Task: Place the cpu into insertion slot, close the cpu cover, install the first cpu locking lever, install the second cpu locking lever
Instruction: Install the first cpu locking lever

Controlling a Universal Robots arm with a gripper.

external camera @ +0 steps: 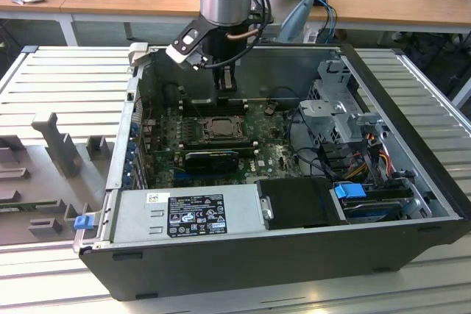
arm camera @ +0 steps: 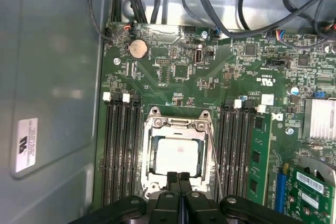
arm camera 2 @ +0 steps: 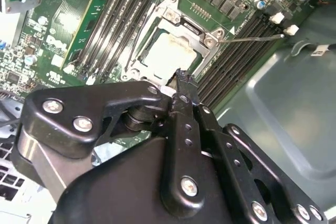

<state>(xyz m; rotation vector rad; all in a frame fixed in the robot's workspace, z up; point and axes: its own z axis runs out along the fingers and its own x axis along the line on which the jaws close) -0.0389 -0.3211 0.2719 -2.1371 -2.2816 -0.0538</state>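
In the first wrist view the cpu [arm camera: 178, 154], a pale silver square, lies in the insertion slot [external camera: 206, 131] on the green motherboard. The cpu cover [arm camera: 176, 125], a silver frame, lies flat around it; both also appear in the second wrist view as the cpu [arm camera 2: 169, 52] and its cover [arm camera 2: 178, 19]. A thin wire locking lever [arm camera: 214, 150] runs along one side of the socket and sticks out past the cover's corner as a wire lever [arm camera 2: 252, 38]. My gripper [arm camera: 179, 175] is shut with nothing in it. It hovers at the socket's edge, just over the cover, gripper [arm camera 2: 184, 78], gripper [external camera: 224, 92].
Black memory slots [arm camera: 121, 150] flank the socket on both sides. Green expansion cards [arm camera: 315, 187] and a heat sink [arm camera: 319, 119] stand beyond them. The grey power supply [external camera: 188, 212], a drive cage [external camera: 342, 108] with cables and the case wall [arm camera: 52, 77] hem in the board.
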